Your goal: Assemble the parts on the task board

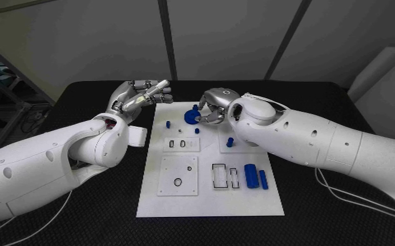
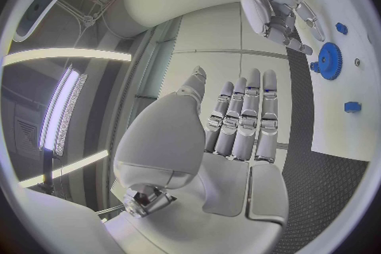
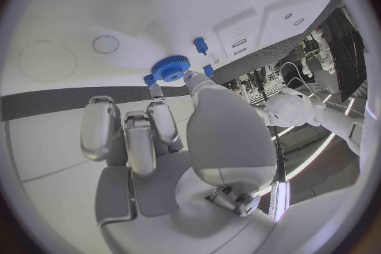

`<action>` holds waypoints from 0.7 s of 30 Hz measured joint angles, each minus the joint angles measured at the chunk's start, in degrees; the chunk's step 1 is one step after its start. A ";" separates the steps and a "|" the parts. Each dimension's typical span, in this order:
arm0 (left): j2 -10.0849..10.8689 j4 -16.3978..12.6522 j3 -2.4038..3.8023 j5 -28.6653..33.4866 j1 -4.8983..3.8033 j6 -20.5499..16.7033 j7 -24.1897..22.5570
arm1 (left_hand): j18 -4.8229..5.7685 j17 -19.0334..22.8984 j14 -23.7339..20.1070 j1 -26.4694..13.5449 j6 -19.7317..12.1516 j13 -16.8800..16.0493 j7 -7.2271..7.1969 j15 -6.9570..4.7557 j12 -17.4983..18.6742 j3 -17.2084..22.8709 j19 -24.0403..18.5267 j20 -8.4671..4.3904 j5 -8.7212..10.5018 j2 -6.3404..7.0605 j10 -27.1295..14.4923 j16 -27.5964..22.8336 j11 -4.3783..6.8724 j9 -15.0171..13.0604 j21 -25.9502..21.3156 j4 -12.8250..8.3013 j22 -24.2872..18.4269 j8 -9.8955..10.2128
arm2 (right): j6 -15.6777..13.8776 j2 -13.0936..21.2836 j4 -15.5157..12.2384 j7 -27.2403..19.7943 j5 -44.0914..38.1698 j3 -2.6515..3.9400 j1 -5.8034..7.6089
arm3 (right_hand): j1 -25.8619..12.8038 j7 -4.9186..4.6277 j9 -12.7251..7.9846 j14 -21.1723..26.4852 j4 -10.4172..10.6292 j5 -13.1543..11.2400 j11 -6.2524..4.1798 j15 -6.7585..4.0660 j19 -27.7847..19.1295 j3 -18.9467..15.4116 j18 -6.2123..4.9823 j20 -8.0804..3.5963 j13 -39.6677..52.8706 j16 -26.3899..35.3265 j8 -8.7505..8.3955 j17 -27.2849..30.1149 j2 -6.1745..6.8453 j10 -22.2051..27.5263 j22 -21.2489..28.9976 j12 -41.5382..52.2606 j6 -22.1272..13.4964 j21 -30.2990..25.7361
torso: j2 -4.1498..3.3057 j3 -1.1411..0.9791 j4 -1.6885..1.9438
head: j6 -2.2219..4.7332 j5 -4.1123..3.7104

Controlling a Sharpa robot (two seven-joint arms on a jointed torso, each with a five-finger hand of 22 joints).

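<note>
The white task board (image 1: 216,201) lies in the middle of the black table. A blue gear (image 1: 191,116) sits at its far end. My right hand (image 1: 216,106) reaches down to the gear; in the right wrist view the thumb and a fingertip (image 3: 194,80) pinch the rim of the gear (image 3: 169,68). The left wrist view shows the right hand (image 2: 274,6) with its fingertips at the edge of the gear (image 2: 329,61). My left hand (image 1: 141,95) hovers beside the board's far left corner, its fingers (image 2: 242,114) straight and empty.
Small blue pegs (image 1: 169,124) (image 1: 230,141) stand on the board near the gear. Two blue cylinders (image 1: 250,176) (image 1: 263,178) lie at the right, beside a black-outlined slot (image 1: 220,176). White slotted plates (image 1: 181,143) (image 1: 178,174) sit mid-board. The white block (image 1: 137,136) left of the board is part of my left wrist.
</note>
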State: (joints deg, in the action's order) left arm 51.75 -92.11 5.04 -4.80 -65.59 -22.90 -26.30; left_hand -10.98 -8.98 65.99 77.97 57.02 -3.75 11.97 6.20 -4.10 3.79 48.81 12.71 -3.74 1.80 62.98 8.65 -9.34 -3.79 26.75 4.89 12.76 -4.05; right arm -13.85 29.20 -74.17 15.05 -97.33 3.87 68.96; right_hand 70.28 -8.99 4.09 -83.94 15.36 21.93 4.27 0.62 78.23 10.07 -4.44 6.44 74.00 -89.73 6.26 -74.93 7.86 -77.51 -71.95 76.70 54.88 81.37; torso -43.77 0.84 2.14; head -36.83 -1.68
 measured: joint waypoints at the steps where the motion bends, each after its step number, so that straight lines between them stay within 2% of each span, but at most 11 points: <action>1: 0.03 0.01 0.00 0.00 0.00 0.00 0.00 | 0.01 0.00 0.00 0.00 0.00 0.00 0.00 0.00 0.00 0.00 0.00 0.00 0.00 0.00 0.00 0.00 0.00 0.00 0.00 0.00 0.00 0.00 | -1.06 0.81 -0.80 -0.18 0.10 0.00 -0.03 | 0.65 0.07 0.00 0.00 -0.27 0.21 -0.19 0.00 0.00 0.27 0.00 0.00 0.12 0.00 0.00 0.00 0.37 -0.22 -0.06 0.20 0.07 0.00 | 0.00 -0.01 -0.02 | 0.04 0.02; 3: 0.08 0.05 0.00 0.00 0.00 0.00 0.00 | 0.00 0.00 0.00 0.00 0.00 0.00 0.00 0.00 0.00 0.00 0.00 0.00 0.00 0.00 0.00 0.00 0.00 0.00 0.00 0.00 0.00 0.00 | -3.27 2.68 -2.46 -0.69 0.48 0.00 -0.07 | 1.85 0.13 0.00 0.00 -0.83 0.36 -0.07 0.00 0.00 0.83 0.00 0.00 0.28 0.00 0.00 0.00 0.46 -0.51 -0.14 0.27 0.48 0.00 | 0.03 -0.01 -0.07 | 0.14 0.03; 5: 0.15 0.11 0.00 0.00 0.00 0.00 0.01 | 0.00 0.00 0.00 0.00 0.00 0.00 0.00 0.00 0.00 0.00 0.00 0.00 0.00 0.00 0.00 -0.05 0.00 0.00 0.00 0.00 0.00 0.00 | -5.81 5.28 -4.48 -1.69 1.57 0.00 -0.08 | 2.98 0.14 0.00 -0.13 -1.43 -0.49 -0.07 -0.14 0.00 1.43 0.00 0.00 0.28 0.00 0.00 0.00 0.54 -0.51 -0.12 0.27 0.60 0.00 | 0.04 -0.01 -0.09 | 0.23 0.03; 6: 0.17 0.14 0.00 0.00 0.00 0.00 0.01 | 0.00 -0.02 0.00 0.00 0.00 0.00 0.00 0.00 0.00 0.00 0.00 0.00 0.00 0.00 0.00 -0.22 0.00 0.00 0.00 0.00 0.00 0.00 | -6.69 6.27 -5.05 -2.17 2.25 0.01 -0.08 | 3.62 0.13 0.01 -0.22 -1.75 -1.58 -0.07 -0.22 0.00 1.75 0.00 0.00 0.28 0.00 0.00 0.00 0.60 -0.51 0.00 0.27 0.86 0.00 | 0.06 -0.02 -0.12 | 0.27 0.03; 9: 0.29 0.30 0.00 0.00 0.01 0.01 0.01 | 0.00 -0.06 0.00 0.00 0.00 0.00 0.00 0.00 0.00 0.16 0.00 0.00 0.00 0.00 0.00 -0.22 0.00 0.00 0.23 -0.16 0.00 0.00 | -8.68 10.71 -7.58 -4.80 6.45 0.01 -0.08 | 6.25 0.12 0.01 -0.08 -3.79 -6.91 -0.07 -0.37 0.00 2.15 0.00 0.00 0.17 0.00 0.00 0.00 1.05 -0.51 0.78 0.27 1.29 0.00 | 0.10 -0.04 -0.23 | 0.49 0.04; 11: 0.32 0.42 0.00 0.00 0.01 0.02 0.01 | 0.00 -0.09 0.00 0.00 0.20 0.00 0.20 0.00 0.00 0.16 0.00 0.00 0.00 0.00 0.00 -0.22 0.00 0.00 0.23 -0.16 0.02 0.00 | -9.05 13.35 -8.16 -6.59 9.71 0.01 -0.07 | 7.52 0.18 0.01 -0.01 -4.96 -8.70 -0.07 -0.44 0.00 2.21 0.00 0.00 0.04 0.00 0.00 0.00 1.41 -0.51 0.96 0.27 1.60 0.00 | 0.15 -0.05 -0.34 | 0.64 0.04; 15: 0.28 0.77 -0.01 0.00 0.01 0.08 0.01 | 0.00 -0.23 0.00 0.00 0.40 -0.04 0.02 0.00 0.00 0.09 0.00 0.00 0.00 0.00 0.41 -0.22 0.41 0.00 0.23 -0.42 0.05 0.00 | -9.08 18.05 -8.29 -10.38 16.42 0.00 -0.07 | 9.78 0.44 0.01 0.00 -6.94 -8.95 -0.30 -0.44 -0.22 2.14 -0.01 -0.22 -0.04 0.00 0.00 0.01 1.74 -0.74 1.17 0.27 2.25 -0.25 | 0.21 -0.14 -0.61 | 0.87 0.02; 21: 0.01 1.24 -0.03 0.00 0.02 0.25 0.01 | 0.00 -0.37 0.00 0.00 0.93 -0.12 -0.10 0.00 -0.13 0.13 -0.21 -0.21 0.00 0.00 0.85 -0.45 0.70 0.00 0.45 -0.49 0.11 0.00 | -8.26 22.41 -6.75 -14.88 22.99 -0.02 -0.07 | 10.78 0.81 -0.08 0.01 -7.74 -8.95 -0.71 -0.85 -0.39 1.80 0.00 -0.38 -0.05 0.00 0.00 0.01 1.99 -0.88 1.22 0.27 2.61 -0.25 | 0.27 -0.40 -0.98 | 1.21 -0.65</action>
State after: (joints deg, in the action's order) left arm 51.76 -90.87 5.01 -4.80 -65.57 -22.65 -26.29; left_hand -10.98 -9.34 65.99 77.96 57.95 -3.86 11.87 6.19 -4.22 3.92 48.60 12.49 -3.74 1.80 63.83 8.21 -8.64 -3.79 27.19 4.40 12.87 -4.05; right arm -22.11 51.62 -80.92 0.17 -74.33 3.85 68.89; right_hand 81.06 -8.18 4.01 -83.94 7.62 12.97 3.56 -0.23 77.84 11.87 -4.44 6.05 73.95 -89.72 6.26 -74.92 9.85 -78.39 -70.73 76.98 57.49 81.12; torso -43.49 0.44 1.16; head -35.61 -2.33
